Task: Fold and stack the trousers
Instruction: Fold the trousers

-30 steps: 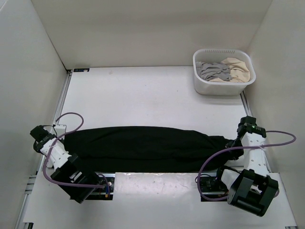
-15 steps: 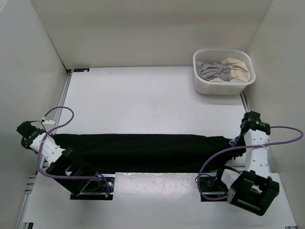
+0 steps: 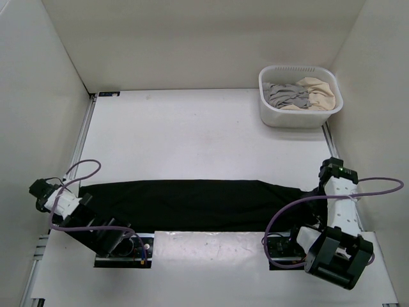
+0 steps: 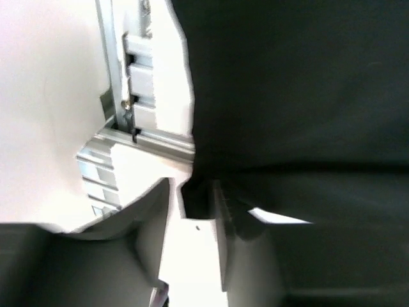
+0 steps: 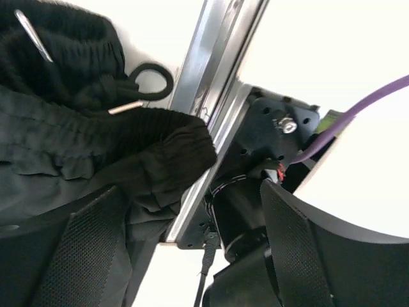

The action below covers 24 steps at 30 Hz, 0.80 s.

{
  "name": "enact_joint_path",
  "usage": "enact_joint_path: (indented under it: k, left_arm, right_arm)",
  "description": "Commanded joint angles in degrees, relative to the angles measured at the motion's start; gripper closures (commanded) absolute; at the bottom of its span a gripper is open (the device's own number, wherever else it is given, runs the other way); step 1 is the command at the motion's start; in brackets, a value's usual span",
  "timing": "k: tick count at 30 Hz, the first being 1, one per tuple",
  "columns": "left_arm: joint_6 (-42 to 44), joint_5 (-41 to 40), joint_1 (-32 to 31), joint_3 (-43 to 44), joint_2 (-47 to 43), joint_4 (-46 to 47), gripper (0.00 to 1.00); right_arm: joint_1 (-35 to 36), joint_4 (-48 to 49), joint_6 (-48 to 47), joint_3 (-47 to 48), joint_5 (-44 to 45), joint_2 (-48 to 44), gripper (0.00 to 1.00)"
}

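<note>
The black trousers [image 3: 192,204] lie stretched in a long band along the near edge of the table, legs to the left and waist to the right. My left gripper [image 3: 75,206] is at the leg end. In the left wrist view its jaws [image 4: 192,192] stand apart, with the cloth's edge [image 4: 287,96] just at their tips. My right gripper [image 3: 317,190] hovers at the waist end. Its fingers [image 5: 83,256] are spread wide and open [image 5: 188,192] over the elastic waistband [image 5: 160,153] and drawstring [image 5: 148,78], gripping nothing.
A white basket [image 3: 300,96] holding a grey and a beige garment stands at the back right. Aluminium rails [image 4: 128,121] [image 5: 211,77] run along the table's sides. The enclosure walls stand close to both arms. Purple cables [image 3: 291,208] loop near the arm bases.
Both grippers have opened and let go of the trousers. The left arm swung out left and came partly back. The trousers were pulled taut and now lie flat near the front edge.
</note>
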Motion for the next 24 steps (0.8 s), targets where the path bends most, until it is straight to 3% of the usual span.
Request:
enact_joint_path:
  k: [1, 3, 9, 12, 16, 19, 24]
  left_arm:
    - [1.15, -1.06, 2.54, 3.75, 1.64, 2.58, 0.52]
    - [1.15, -1.06, 3.85, 7.17, 2.52, 2.58, 0.40]
    - [-1.40, 1.74, 3.16, 15.70, 4.98, 1.80, 0.33]
    - [-1.40, 5.70, -1.56, 17.21, 3.94, -1.02, 0.33]
    - [-2.54, 3.07, -7.47, 15.28, 0.51, -1.02, 0.32]
    - [-0.71, 4.99, -9.41, 12.21, -1.59, -2.68, 0.31]
    - [-0.95, 2.20, -19.24, 4.21, -1.61, -1.56, 0.31]
  right_arm:
    - [-0.20, -3.26, 2.84, 5.53, 6.40, -1.17, 0.11]
    - [0.33, -2.74, 2.31, 7.55, 6.40, -1.17, 0.09]
    - [6.99, 3.74, -5.23, 15.73, 6.41, -1.70, 0.11]
    - [16.38, 6.49, -7.79, 16.44, 6.04, -0.48, 0.12]
    - [29.99, 2.20, -6.39, 19.07, 13.24, 6.54, 0.12]
    - [38.37, 11.11, -12.79, 15.76, 6.08, 7.17, 0.14]
    - [38.47, 16.15, -9.64, 6.87, -7.12, 12.36, 0.31]
